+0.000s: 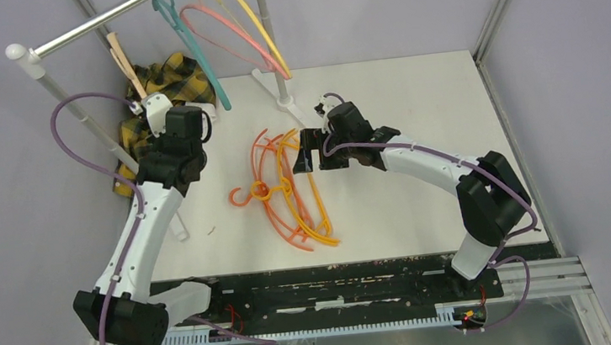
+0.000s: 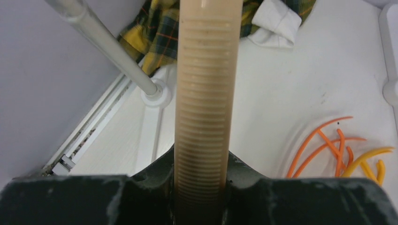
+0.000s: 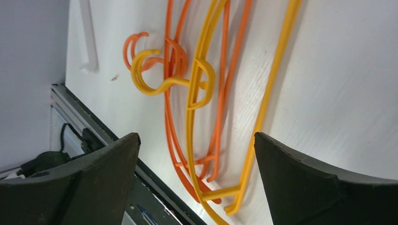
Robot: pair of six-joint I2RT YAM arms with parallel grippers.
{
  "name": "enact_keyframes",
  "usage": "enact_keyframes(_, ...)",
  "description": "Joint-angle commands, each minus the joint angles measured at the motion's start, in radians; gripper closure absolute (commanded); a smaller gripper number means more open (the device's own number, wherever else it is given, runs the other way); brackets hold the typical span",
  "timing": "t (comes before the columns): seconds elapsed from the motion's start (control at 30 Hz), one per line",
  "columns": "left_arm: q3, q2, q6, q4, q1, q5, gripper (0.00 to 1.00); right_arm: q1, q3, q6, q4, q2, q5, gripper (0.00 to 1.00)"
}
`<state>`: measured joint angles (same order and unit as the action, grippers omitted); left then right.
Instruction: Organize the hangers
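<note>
Hangers [image 1: 287,187] on the surface [image 1: 415,111] look light, springy, tangled, best pinched mid-arm; right tool [image 3: 196,140] wide open above them, left tool [image 2: 202,187] clamped on peach hanger [image 2: 204,93].

No readable text, no labels, no brands, no numbers in any view

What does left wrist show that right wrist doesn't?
Only left wrist: the left gripper shut on the peach hanger, with the plaid cloth and a rack pole behind it. Only right wrist: the right gripper open over the hooks of the yellow hanger and orange hangers, plus the black rail at the near edge of the table. Both: orange and yellow hangers lying on the white table.
</note>
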<state>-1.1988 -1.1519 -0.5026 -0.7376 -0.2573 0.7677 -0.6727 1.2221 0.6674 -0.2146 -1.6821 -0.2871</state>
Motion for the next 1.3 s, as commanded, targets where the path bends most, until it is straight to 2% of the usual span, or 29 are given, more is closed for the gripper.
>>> enact_keyframes(0.0,-0.148,-0.060,0.092,0.018,0.001,0.130,0.97,0.007,0.021,-0.088,-0.057,0.007,0.022,0.00)
enact_keyframes(0.1,-0.254,-0.117,0.122,0.004,0.000,0.155,0.97,0.013,0.031,-0.085,-0.050,-0.008,0.010,0.00)
enact_keyframes(0.2,-0.293,-0.129,0.127,0.010,-0.003,0.160,0.97,0.020,0.035,-0.081,-0.040,-0.017,0.005,0.00)
enact_keyframes(0.47,-0.309,-0.139,0.168,0.063,-0.007,0.156,0.97,0.044,0.054,-0.069,-0.030,-0.049,-0.024,0.00)
enact_keyframes(0.67,-0.206,-0.083,0.173,0.152,-0.019,0.121,0.97,0.051,0.052,-0.055,-0.018,-0.070,-0.030,0.00)
enact_keyframes(0.77,-0.214,-0.079,0.195,0.177,-0.022,0.115,0.97,0.053,0.053,-0.045,-0.006,-0.081,-0.040,0.00)
enact_keyframes(0.93,-0.350,-0.154,0.215,0.124,-0.022,0.101,0.97,0.054,0.060,-0.039,0.001,-0.093,-0.048,0.00)
enact_keyframes(1.13,-0.384,-0.201,0.217,0.127,-0.023,0.082,0.97,0.059,0.043,-0.037,0.011,-0.101,-0.051,0.00)
enact_keyframes(1.27,-0.448,-0.282,0.212,0.055,-0.023,0.034,0.97,0.070,0.034,-0.036,0.021,-0.104,-0.058,0.00)
